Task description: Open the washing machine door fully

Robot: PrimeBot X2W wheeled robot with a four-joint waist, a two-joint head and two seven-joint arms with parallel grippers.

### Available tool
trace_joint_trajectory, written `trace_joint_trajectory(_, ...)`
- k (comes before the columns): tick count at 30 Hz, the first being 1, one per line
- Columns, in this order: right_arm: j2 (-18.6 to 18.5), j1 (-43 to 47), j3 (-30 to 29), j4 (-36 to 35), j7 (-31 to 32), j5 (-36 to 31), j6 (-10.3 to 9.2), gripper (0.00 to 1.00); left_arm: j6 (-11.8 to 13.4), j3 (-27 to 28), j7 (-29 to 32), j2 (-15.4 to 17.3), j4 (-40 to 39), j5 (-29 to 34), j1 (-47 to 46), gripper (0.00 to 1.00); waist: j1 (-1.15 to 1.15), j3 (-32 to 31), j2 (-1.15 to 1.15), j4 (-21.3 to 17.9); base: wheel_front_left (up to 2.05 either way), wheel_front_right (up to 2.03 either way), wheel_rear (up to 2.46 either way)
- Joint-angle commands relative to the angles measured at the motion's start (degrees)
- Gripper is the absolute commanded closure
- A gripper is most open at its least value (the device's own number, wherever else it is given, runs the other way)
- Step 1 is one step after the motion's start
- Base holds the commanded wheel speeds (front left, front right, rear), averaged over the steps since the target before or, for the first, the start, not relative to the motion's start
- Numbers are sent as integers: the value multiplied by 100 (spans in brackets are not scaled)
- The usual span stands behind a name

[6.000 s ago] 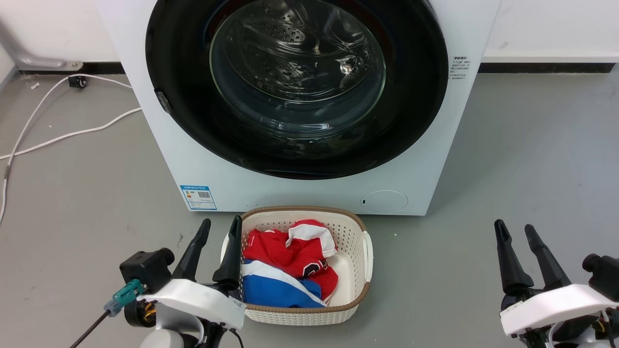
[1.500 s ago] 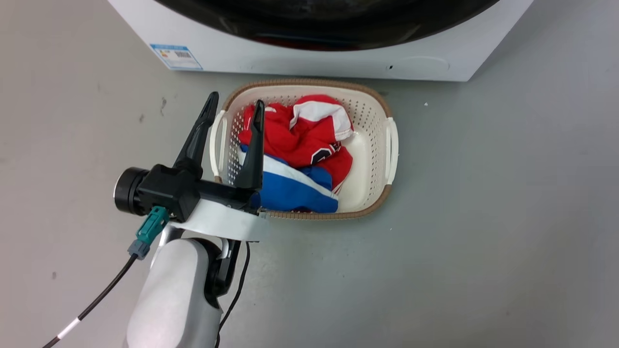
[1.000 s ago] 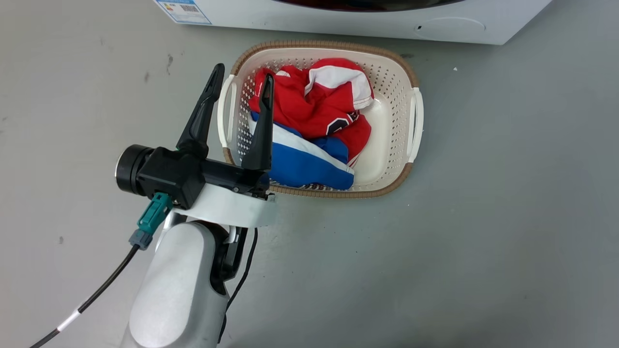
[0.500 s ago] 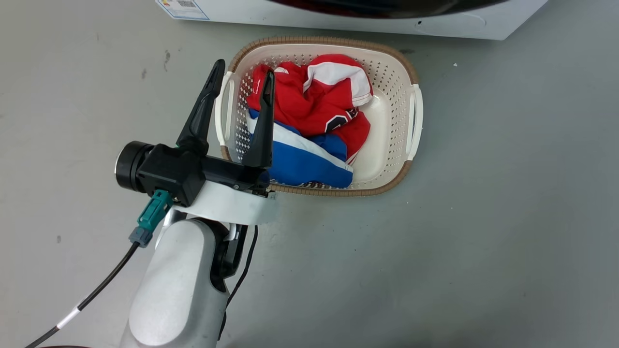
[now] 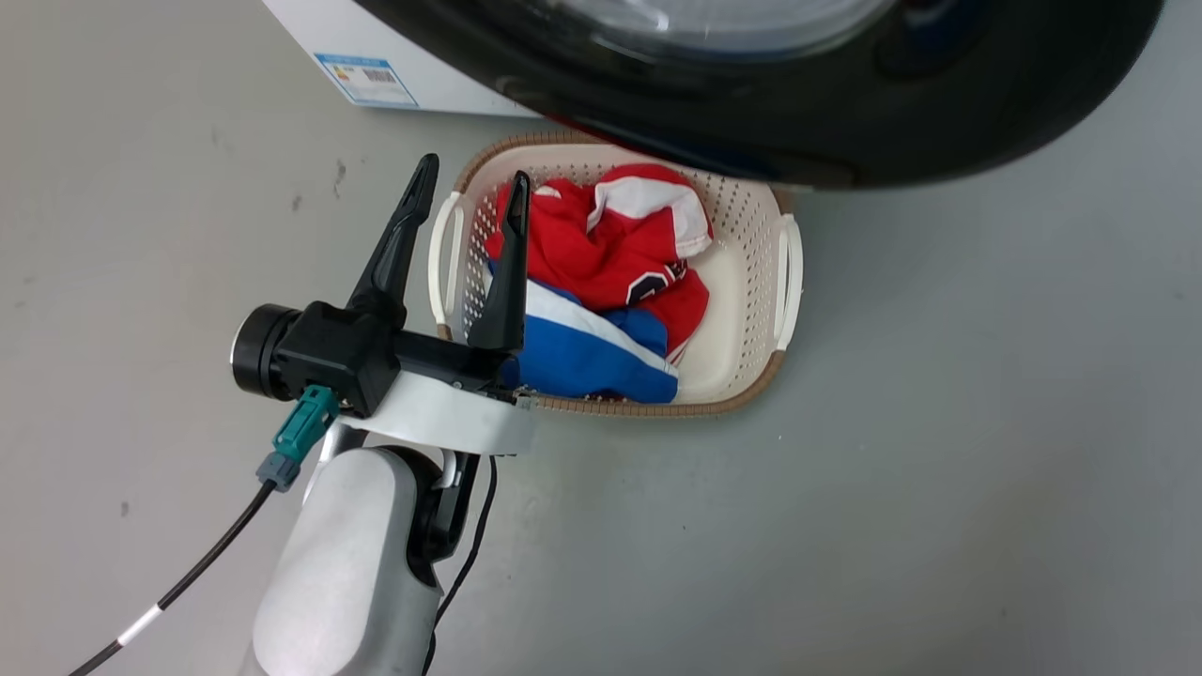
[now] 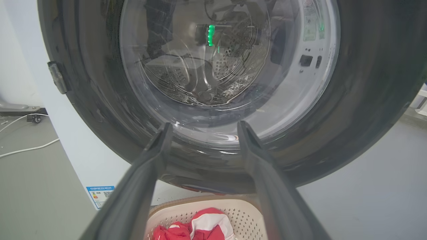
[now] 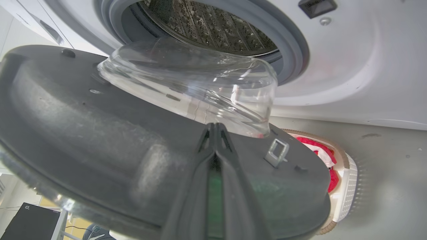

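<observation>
Washing machine door (image 5: 751,113) stood swung out over the far rim of the basket (image 5: 787,272) in the head view. The right wrist view showed its inner face and glass bowl, with the right gripper (image 7: 216,125), its 2 fingers pressed together, at that face. The left gripper (image 5: 475,169), spread wide and empty, hovered at the basket's left edge, short of the door; red, white and blue clothes (image 5: 601,272) lay in the basket.

Glossy black washing machine door (image 5: 845,131), swung partly open

washing machine door (image 5: 939,113) overlaps basket (image 5: 742,390) far rim | left gripper (image 5: 474,169) spread, straddling basket handle
</observation>
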Motion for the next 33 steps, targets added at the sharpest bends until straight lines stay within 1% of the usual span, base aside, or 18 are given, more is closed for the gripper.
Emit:
trace_joint_trajectory(1, 126, 206, 24, -143, 100, -11, 13, 100, -31, 27, -14, -5, -14, -4, 51, 0, 0, -158, 0, 1, 0, 0, 0)
trace_joint_trajectory(9, 596, 1230, -64, -770, 479, 54, 13, 100, -177, 38, -14, -5, 187, -7, 474, 0, 0, -863, 0, 92, 0, 0, 0)
trace_joint_trajectory(14, 893, 2017, 71, -1129, 583, 78, 13, 100, -237, 27, -14, -4, 368, -66, 847, 0, 0, -1344, 0, 176, 0, 0, 0)
trace_joint_trajectory(17, 1005, 2424, 171, -1297, 569, 163, 14, 100, -250, 47, -14, -3, 435, -122, 1055, 0, 0, -1580, 0, 225, 0, 0, 0)
trace_joint_trajectory(24, 1128, 3089, 635, -1370, 290, 510, 14, 100, -281, 107, -14, -3, 561, -159, 1344, 0, 0, -2002, 0, 345, 0, 0, 0)
trace_joint_trajectory(29, 1123, 3402, 1225, -1315, -151, 964, 14, 100, -301, 127, -14, -4, 617, -159, 1458, 0, 0, -2185, 0, 411, 0, 0, 0)
trace_joint_trajectory(33, 1120, 3566, 1607, -1287, -493, 1120, 14, 100, -322, 142, -14, -4, 650, -149, 1525, 0, 0, -2274, 0, 422, 0, 0, 0)
